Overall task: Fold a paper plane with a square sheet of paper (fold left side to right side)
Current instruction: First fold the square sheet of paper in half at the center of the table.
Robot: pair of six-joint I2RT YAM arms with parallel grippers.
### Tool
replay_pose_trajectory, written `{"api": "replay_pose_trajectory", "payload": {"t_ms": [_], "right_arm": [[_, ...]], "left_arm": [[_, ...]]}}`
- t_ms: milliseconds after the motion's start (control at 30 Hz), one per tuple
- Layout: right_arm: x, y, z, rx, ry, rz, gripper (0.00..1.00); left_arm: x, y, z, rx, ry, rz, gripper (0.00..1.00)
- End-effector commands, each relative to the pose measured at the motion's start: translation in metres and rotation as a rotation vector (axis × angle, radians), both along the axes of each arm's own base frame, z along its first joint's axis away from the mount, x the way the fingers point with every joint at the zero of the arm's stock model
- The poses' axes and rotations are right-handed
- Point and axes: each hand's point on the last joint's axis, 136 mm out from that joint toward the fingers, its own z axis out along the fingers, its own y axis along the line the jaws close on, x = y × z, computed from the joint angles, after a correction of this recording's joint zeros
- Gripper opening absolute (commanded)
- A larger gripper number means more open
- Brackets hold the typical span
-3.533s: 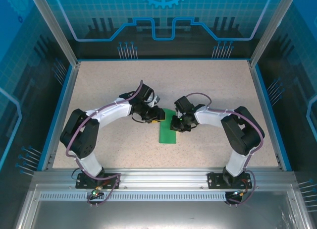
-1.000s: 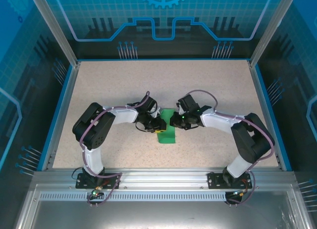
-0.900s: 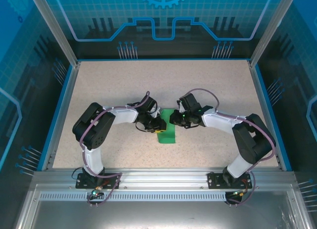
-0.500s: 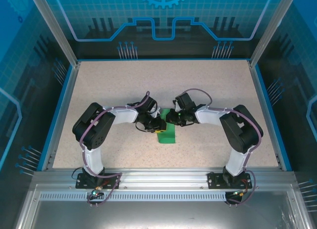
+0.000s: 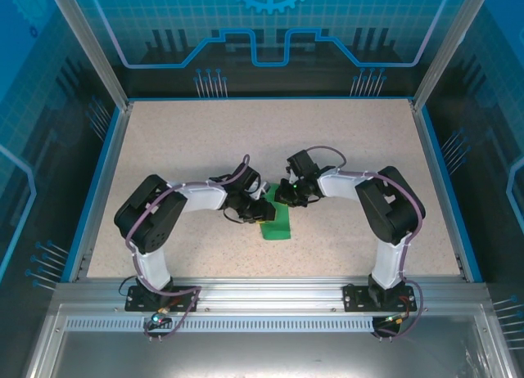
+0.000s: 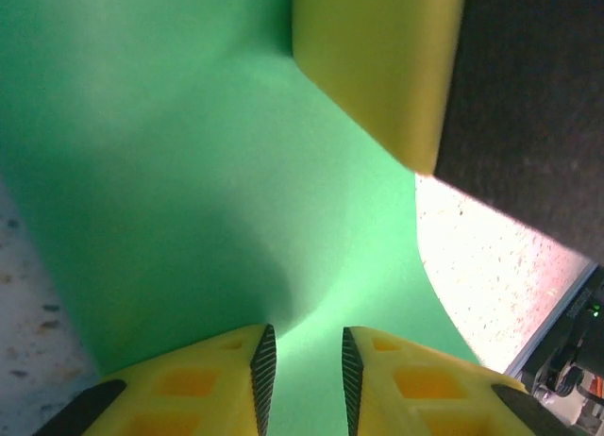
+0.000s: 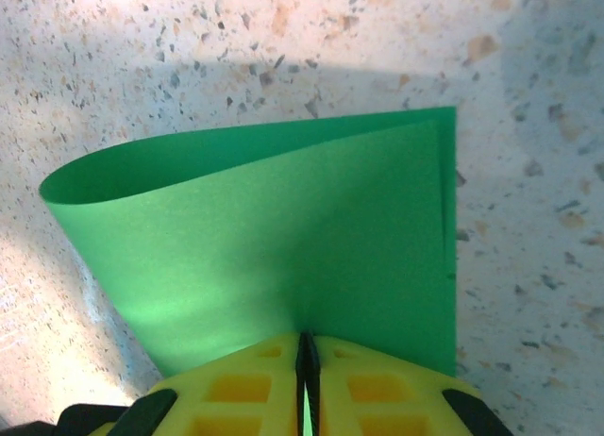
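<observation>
My right claw [image 7: 307,358] pinches the thin bright green paper sheet [image 7: 274,228], loosely curled over; my left claw [image 6: 302,365] hovers narrowly parted.

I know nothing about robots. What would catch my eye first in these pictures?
The bright green paper stands out at the middle of the speckled table, where two arms bend in to meet over it. Close up, the right gripper pinches the paper, which curls over in a soft loop. The left gripper sits close over it, fingers slightly apart.
</observation>
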Motion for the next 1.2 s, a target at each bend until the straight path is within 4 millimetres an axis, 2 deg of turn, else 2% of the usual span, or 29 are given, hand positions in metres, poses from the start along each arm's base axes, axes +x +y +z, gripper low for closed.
{"api": "replay_pose_trajectory", "payload": {"t_ms": [0, 400, 833, 1167], "right_arm": [[-0.006, -0.019, -0.023, -0.091, 0.068, -0.044, 0.12], [-0.006, -0.017, -0.028, -0.091, 0.087, -0.041, 0.12], [-0.006, -0.019, -0.030, -0.098, 0.096, -0.050, 0.12], [-0.005, -0.017, -0.030, -0.090, 0.096, -0.050, 0.12]], "left_arm": [[-0.043, 0.017, -0.019, 0.081, 0.104, -0.051, 0.29], [-0.067, 0.022, -0.019, 0.080, 0.113, -0.081, 0.29], [-0.078, 0.016, -0.009, 0.056, 0.090, -0.090, 0.30], [-0.089, 0.011, -0.012, 0.065, 0.089, -0.100, 0.30]]}}
